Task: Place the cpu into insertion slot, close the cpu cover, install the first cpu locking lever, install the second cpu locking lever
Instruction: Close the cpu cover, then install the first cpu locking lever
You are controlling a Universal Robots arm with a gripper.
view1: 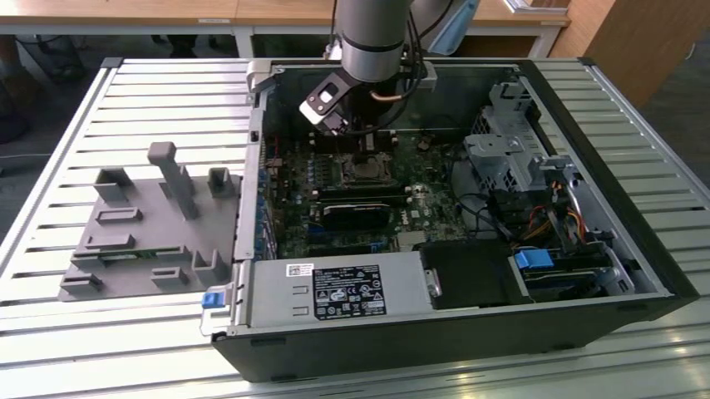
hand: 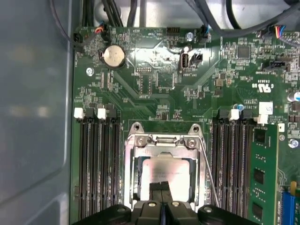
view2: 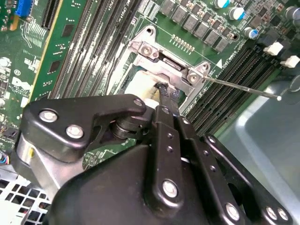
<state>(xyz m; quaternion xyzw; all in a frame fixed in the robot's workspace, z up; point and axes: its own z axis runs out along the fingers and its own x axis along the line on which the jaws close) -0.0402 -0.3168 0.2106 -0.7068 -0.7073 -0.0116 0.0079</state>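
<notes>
The cpu [hand: 164, 171] lies in the insertion slot [view1: 363, 170], its silver-grey top showing through the window of the cpu cover [hand: 161, 140]. The silver cover [view2: 164, 65] lies down over the chip. My gripper [hand: 162, 190] is shut, its two black fingers pressed together with nothing between them. The fingertips [view2: 165, 91] sit at the cover's window edge, over the chip. One thin wire locking lever [hand: 208, 173] runs along the socket's side, and its rod [view2: 243, 87] sticks out away from the socket. In the exterior view the gripper [view1: 372, 143] hangs inside the open computer case.
Long black memory slots [hand: 98, 164] flank the socket on both sides, with a green memory stick [hand: 262, 173] beyond. A coin cell [hand: 114, 56] sits further along the board. A grey fixture [view1: 155, 224] lies at the exterior view's left, and a drive cage [view1: 505, 158] stands inside the case.
</notes>
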